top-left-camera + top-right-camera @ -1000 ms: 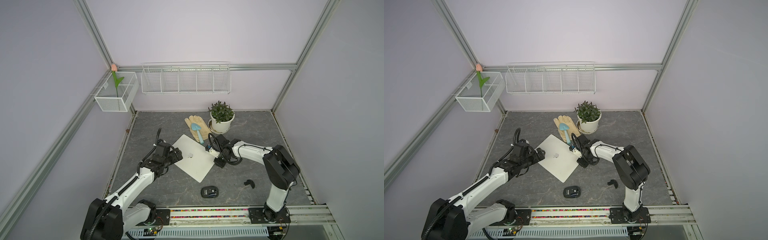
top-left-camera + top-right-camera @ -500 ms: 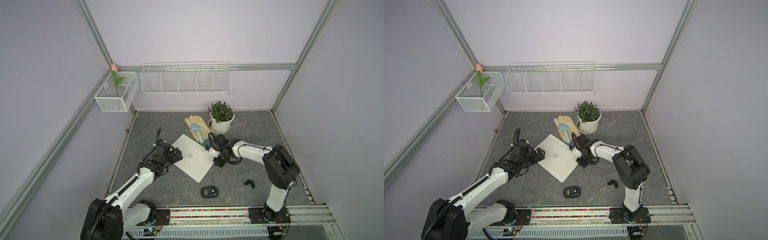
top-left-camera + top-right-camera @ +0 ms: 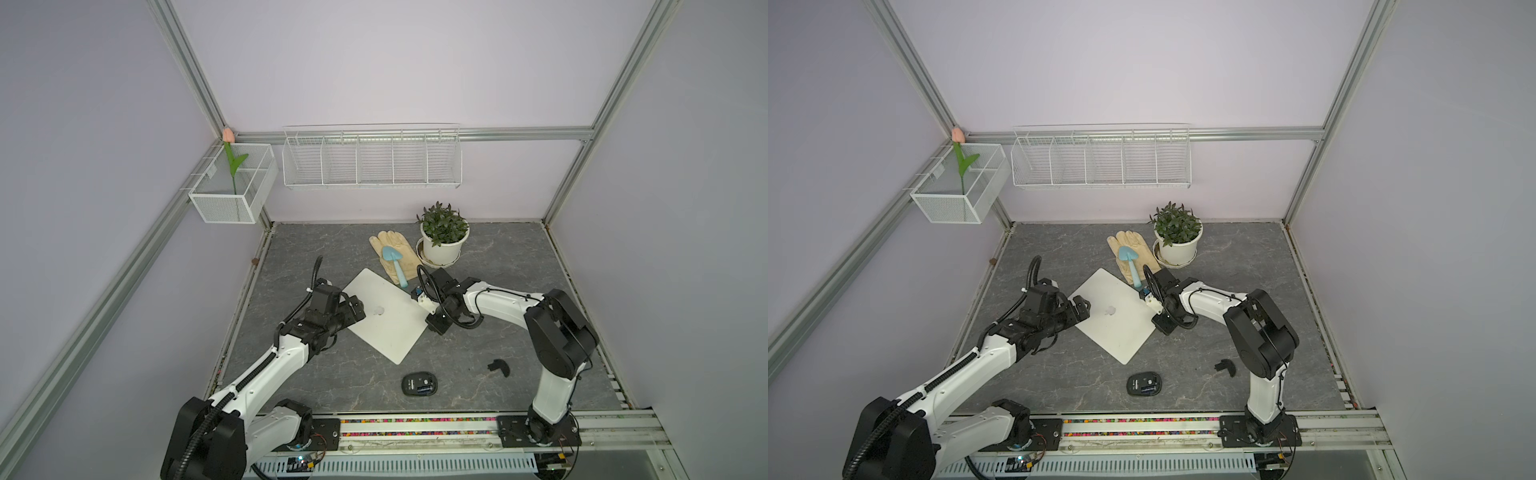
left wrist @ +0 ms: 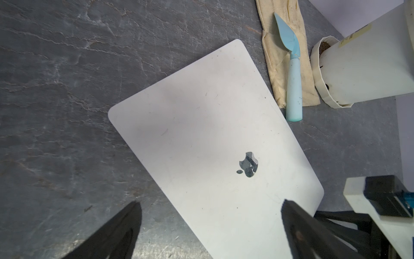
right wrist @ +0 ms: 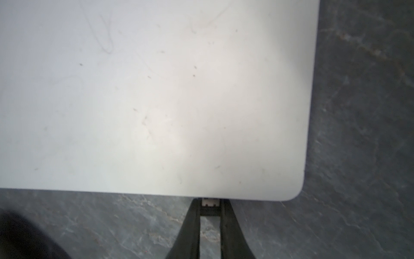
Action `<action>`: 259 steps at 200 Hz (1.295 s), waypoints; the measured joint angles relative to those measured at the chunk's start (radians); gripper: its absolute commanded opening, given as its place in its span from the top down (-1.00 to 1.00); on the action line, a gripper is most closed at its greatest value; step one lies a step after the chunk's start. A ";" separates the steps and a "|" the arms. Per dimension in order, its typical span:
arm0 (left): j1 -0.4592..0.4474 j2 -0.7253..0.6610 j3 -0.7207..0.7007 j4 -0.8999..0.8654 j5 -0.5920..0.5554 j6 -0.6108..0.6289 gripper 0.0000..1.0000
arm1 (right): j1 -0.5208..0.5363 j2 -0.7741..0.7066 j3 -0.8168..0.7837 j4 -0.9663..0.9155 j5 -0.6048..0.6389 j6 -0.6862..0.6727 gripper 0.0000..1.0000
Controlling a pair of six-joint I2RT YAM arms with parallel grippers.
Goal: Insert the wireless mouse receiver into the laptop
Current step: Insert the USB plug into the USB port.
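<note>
The silver-white laptop (image 3: 386, 320) (image 3: 1115, 324) lies closed and slanted on the grey floor, logo up. My right gripper (image 5: 210, 205) (image 3: 432, 323) (image 3: 1160, 326) is shut on the small wireless mouse receiver (image 5: 210, 202). The receiver's metal end meets the laptop's (image 5: 156, 89) side edge near a rounded corner. On the opposite side, my left gripper (image 4: 210, 201) (image 3: 356, 312) (image 3: 1080, 311) stands open over the laptop's (image 4: 212, 134) edge, with nothing between its fingers. The black wireless mouse (image 3: 419, 383) (image 3: 1143, 383) lies near the front rail, its inside showing. Its curved black cover (image 3: 498, 367) (image 3: 1225, 367) lies apart to the right.
A white plant pot (image 3: 442, 249) stands behind the laptop, beside a beige glove (image 3: 388, 249) with a light blue trowel (image 3: 395, 264) on it. Wire baskets (image 3: 370, 160) hang on the back wall. The arm rail (image 3: 415, 426) runs along the front.
</note>
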 measured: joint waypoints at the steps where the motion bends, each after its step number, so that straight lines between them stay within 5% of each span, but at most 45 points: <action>1: 0.000 0.000 0.000 0.000 0.000 0.000 -0.98 | 0.000 0.000 0.000 0.000 0.000 0.000 0.69; 259: 0.000 0.001 -0.001 0.000 0.000 0.003 -0.98 | 0.000 0.025 0.005 0.133 -0.023 0.106 0.53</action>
